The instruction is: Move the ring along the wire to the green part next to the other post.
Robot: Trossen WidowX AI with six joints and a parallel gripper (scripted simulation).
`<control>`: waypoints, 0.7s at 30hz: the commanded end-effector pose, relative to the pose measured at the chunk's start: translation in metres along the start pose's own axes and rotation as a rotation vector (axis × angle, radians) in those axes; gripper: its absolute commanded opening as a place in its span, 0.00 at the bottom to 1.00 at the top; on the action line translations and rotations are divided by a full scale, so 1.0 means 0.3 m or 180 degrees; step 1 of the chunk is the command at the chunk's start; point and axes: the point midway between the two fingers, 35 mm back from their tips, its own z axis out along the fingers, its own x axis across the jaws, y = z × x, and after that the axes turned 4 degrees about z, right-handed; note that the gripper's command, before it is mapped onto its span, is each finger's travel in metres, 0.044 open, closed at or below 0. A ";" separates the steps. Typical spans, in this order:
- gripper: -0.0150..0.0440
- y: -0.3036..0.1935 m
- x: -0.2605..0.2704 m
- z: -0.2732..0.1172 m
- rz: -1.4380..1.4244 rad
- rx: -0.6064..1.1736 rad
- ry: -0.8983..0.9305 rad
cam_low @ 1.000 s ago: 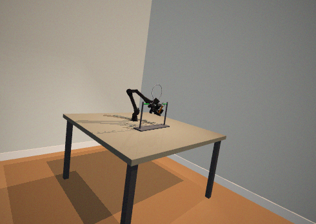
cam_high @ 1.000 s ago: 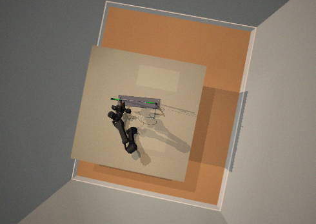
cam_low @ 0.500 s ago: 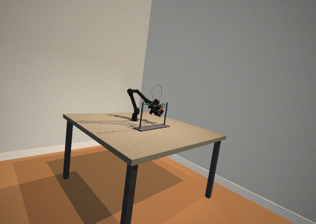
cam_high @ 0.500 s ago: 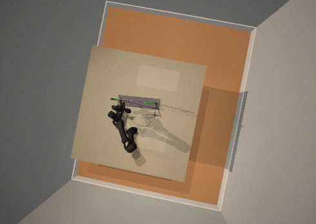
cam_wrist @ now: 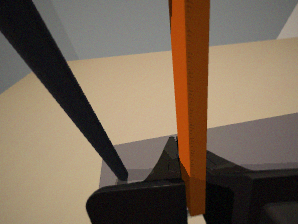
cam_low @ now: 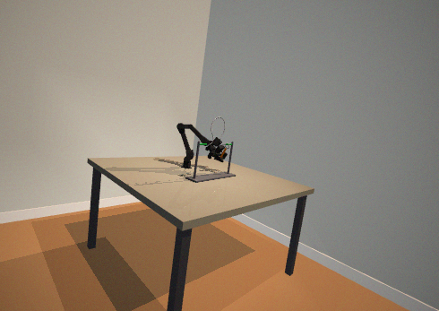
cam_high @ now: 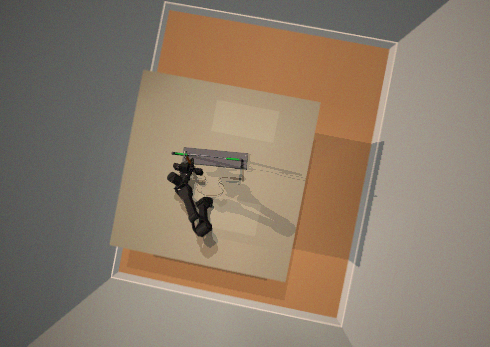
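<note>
Gripper (cam_high: pixel 188 165) (cam_low: pixel 222 157) (cam_wrist: pixel 175 141) pinches orange handle (cam_high: pixel 189 161) (cam_low: pixel 224 153) (cam_wrist: pixel 192 100). 1 dark post (cam_low: pixel 230 158) (cam_wrist: pixel 75 95) stands near it. Ring itself too small to tell.

The base (cam_high: pixel 215 158) (cam_low: pixel 210 177) (cam_wrist: pixel 250 137) lay on the table (cam_high: pixel 150 219) (cam_low: pixel 242 196) (cam_wrist: pixel 125 95), with a post (cam_low: pixel 196 162) (cam_wrist: pixel 75 90) upright at one end and a second post (cam_low: pixel 230 158) at the other. The wire (cam_low: pixel 211 126) ran between their tops, looping above them. From the top view, the arm (cam_high: pixel 187 201) (cam_low: pixel 185 142) stood below the base.
</note>
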 end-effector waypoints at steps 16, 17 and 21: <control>0.53 -0.004 0.007 -0.059 0.0010 0.0024 -0.0008; 0.53 -0.004 0.007 -0.071 0.0011 0.0026 -0.0009; 0.53 -0.005 0.006 -0.116 0.0012 0.0025 -0.0012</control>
